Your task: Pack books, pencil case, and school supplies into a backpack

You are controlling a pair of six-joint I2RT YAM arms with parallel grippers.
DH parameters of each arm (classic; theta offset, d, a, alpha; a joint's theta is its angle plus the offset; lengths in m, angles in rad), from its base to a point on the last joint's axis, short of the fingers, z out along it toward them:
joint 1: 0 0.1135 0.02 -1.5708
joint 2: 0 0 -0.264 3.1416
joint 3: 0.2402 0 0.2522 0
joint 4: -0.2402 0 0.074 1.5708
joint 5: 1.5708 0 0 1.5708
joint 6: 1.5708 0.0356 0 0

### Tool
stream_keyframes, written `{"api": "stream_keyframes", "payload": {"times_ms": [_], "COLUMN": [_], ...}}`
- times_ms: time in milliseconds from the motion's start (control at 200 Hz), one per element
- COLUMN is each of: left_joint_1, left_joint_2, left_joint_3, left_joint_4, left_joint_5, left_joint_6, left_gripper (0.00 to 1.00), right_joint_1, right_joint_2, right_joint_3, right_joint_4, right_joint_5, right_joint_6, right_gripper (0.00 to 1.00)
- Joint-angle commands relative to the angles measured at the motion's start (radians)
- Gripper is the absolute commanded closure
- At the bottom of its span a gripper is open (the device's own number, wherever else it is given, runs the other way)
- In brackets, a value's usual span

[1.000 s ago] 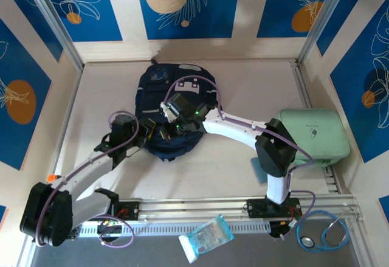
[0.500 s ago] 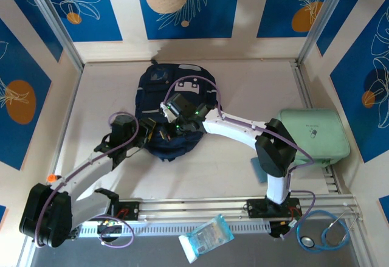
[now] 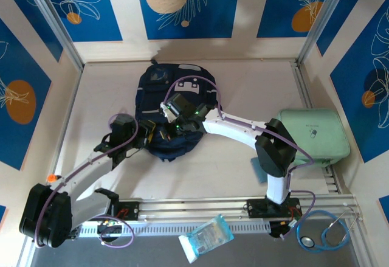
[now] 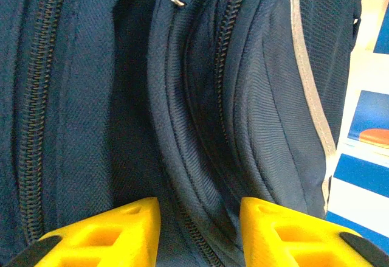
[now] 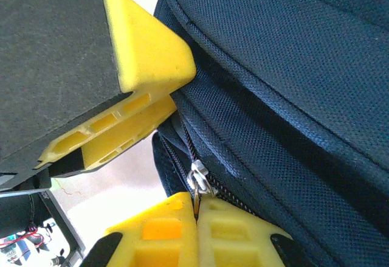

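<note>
The dark navy backpack (image 3: 176, 106) lies flat in the middle of the table. My right gripper (image 5: 197, 209) is shut on the metal zipper pull (image 5: 199, 182) at the bag's near edge, also seen from above (image 3: 172, 116). My left gripper (image 4: 200, 227) presses against the bag's near left side (image 3: 152, 134). Its yellow fingers (image 4: 118, 230) stand apart, astride a fold of backpack fabric (image 4: 200, 127) and a zip line, without a clear pinch. One left finger (image 5: 146, 66) sits near the zipper pull. The books, pencil case and school supplies are out of view.
A mint-green zip case (image 3: 313, 134) lies at the right edge of the table. A plastic-wrapped blue-white packet (image 3: 206, 236) and a stethoscope (image 3: 325, 233) lie in front of the base rail (image 3: 194, 207). Wall panels close in the left, back and right.
</note>
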Motion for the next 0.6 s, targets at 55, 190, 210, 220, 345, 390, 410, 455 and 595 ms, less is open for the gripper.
{"api": "stream_keyframes", "payload": {"times_ms": [55, 190, 210, 220, 345, 390, 410, 455, 595], "left_joint_1": [-0.018, -0.016, -0.016, -0.017, -0.013, -0.014, -0.012, -0.009, 0.006], "left_joint_2": [0.026, 0.095, 0.099, 0.098, 0.099, 0.098, 0.099, 0.099, 0.101], "left_joint_3": [0.026, 0.034, 0.036, 0.039, 0.105, 0.119, 0.121, 0.122, 0.123], "left_joint_4": [-0.045, 0.035, 0.038, 0.039, -0.057, -0.073, -0.073, -0.069, -0.077], "left_joint_5": [0.020, 0.024, 0.013, 0.006, -0.099, -0.119, -0.124, -0.128, -0.122], "left_joint_6": [0.024, 0.042, 0.044, 0.047, 0.127, 0.146, 0.149, 0.156, 0.166], "left_gripper": [0.61, 0.63, 0.63, 0.64, 0.76, 0.80, 0.82, 0.85, 0.92], "right_joint_1": [0.008, 0.022, 0.025, 0.026, 0.038, 0.038, 0.038, 0.038, 0.024], "right_joint_2": [-0.014, -0.021, -0.023, -0.024, -0.032, -0.038, -0.043, -0.054, -0.096], "right_joint_3": [0.025, 0.018, 0.014, 0.012, -0.022, -0.039, -0.048, -0.068, -0.152], "right_joint_4": [0.069, 0.070, 0.069, 0.069, 0.040, 0.028, 0.024, 0.014, 0.007], "right_joint_5": [-0.052, -0.066, -0.059, -0.055, 0.018, 0.054, 0.068, 0.113, 0.246], "right_joint_6": [-0.017, -0.047, -0.053, -0.055, -0.074, -0.073, -0.071, -0.070, -0.062], "right_gripper": [1.00, 1.00, 1.00, 1.00, 1.00, 1.00, 1.00, 1.00, 1.00]}}
